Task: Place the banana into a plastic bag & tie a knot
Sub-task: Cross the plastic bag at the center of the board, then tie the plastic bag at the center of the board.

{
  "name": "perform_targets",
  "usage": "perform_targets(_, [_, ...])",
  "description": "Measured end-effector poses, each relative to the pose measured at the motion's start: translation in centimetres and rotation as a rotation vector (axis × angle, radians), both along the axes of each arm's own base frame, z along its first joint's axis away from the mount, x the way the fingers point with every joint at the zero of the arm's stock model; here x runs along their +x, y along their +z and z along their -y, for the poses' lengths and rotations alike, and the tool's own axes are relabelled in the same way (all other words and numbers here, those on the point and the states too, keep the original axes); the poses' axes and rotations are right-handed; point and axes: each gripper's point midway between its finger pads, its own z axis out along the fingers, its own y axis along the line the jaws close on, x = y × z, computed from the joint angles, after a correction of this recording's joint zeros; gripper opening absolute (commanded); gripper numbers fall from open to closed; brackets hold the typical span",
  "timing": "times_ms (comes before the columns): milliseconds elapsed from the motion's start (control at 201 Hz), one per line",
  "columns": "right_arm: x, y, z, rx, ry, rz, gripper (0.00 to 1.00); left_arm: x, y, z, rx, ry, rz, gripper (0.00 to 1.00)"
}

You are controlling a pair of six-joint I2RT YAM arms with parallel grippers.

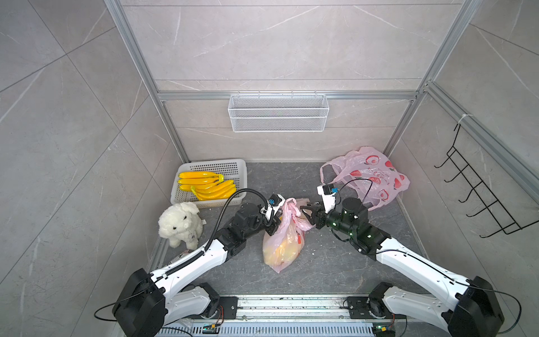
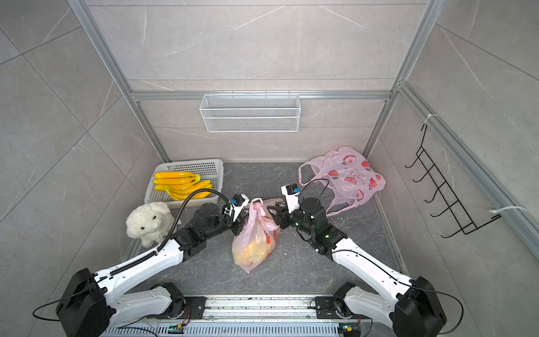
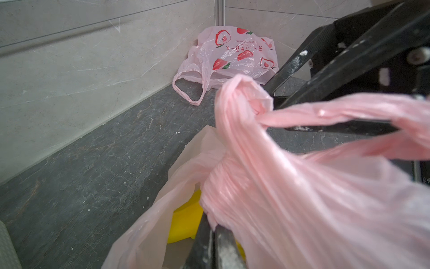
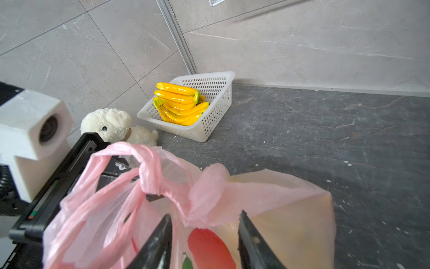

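**Pink translucent plastic bag** (image 1: pixel 281 245), at the centre of the dark stone tabletop (image 1: pixel 335 268), slumped, with the yellow banana (image 3: pixel 186 219) showing through the film. The bunched handle loops (image 4: pixel 144 167) rise at twelve o'clock of the load, twisted round each other in a loose wrap. The left gripper (image 1: pixel 271 227), at nine o'clock of the neck, is clenched on a handle strand. The right gripper (image 1: pixel 305 212), at three o'clock, is released, jaws apart. The film is probably light, limp and slippery, and liable to tear if jerked, so it is best taken at the bunched handles. Spare bananas fill a white perforated plastic basket (image 1: pixel 233 167) at ten o'clock.
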Motion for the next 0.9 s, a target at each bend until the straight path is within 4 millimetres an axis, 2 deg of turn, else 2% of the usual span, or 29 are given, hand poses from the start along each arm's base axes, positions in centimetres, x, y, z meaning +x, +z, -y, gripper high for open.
perform_targets(189, [-3.3,1.9,0.4,-0.007,0.082,0.043,0.66,0.0,-0.1,0.0,0.000,0.001,-0.005,0.00])
perform_targets(309, [-6.0,3.0,-0.5,-0.018,0.166,0.073,0.70,-0.1,-0.2,0.0,0.000,0.002,-0.012,0.00])
perform_targets(418, [-7.4,4.3,-1.4,-0.023,0.208,0.100,0.71,-0.1,-0.2,0.0,-0.002,0.002,-0.018,0.00])
perform_targets(547, [-7.3,5.0,-1.9,-0.033,0.199,0.120,0.71,-0.3,-0.4,0.0,-0.001,-0.005,-0.028,0.00])
perform_targets(707, [-6.0,4.4,-2.9,-0.067,0.175,0.102,0.68,-0.5,-0.4,0.2,-0.002,-0.013,-0.033,0.00])
perform_targets(846, [-5.2,2.8,-3.9,-0.110,0.170,0.071,0.59,-0.6,-0.4,0.3,-0.003,-0.020,-0.036,0.00])
perform_targets(896, [-4.9,2.2,-4.1,-0.121,0.163,0.060,0.50,-0.7,-0.4,0.4,-0.003,-0.022,-0.036,0.00])
